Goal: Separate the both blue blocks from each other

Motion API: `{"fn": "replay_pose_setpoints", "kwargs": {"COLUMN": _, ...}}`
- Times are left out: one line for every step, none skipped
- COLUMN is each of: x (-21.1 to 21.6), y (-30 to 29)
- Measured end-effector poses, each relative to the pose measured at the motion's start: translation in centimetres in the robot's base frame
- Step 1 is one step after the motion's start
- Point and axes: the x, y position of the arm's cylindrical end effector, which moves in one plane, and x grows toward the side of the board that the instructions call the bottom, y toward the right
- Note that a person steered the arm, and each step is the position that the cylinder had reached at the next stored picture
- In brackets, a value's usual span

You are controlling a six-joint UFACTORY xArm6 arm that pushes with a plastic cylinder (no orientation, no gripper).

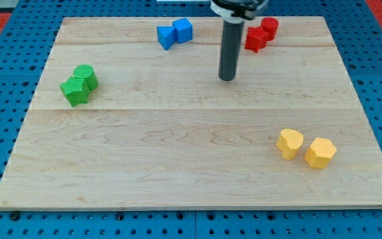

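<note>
Blocks in blue, a cube (pixel 183 30) and a wedge-like piece (pixel 166 36), sit touching near the board's (pixel 178 153) top edge, with my tip (pixel 227 78), a bare rod end gripping nothing, down-right of them, apart.

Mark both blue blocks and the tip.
blue triangular block (pixel 166 37), camera view, its front face.
blue cube (pixel 183 30), camera view, its top face.
my tip (pixel 227 78), camera view, the rod's very end.

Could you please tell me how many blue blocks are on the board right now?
2, touching, near the view's top: a blue triangular block and a blue cube on its right. My tip is lower right of them.
</note>
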Motion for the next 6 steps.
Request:
{"fn": "replay_pose_setpoints", "kwargs": {"x": -4.9, "y": -2.2}}
{"fn": "replay_pose_setpoints", "kwargs": {"x": -8.8, "y": -3.8}}
{"fn": "replay_pose_setpoints", "kwargs": {"x": -9.1, "y": -10.9}}
{"fn": "replay_pose_setpoints", "kwargs": {"x": -9.1, "y": -18.4}}
{"fn": "replay_pose_setpoints", "kwargs": {"x": -9.1, "y": -17.3}}
{"fn": "replay_pose_setpoints", "kwargs": {"x": -9.2, "y": -12.1}}
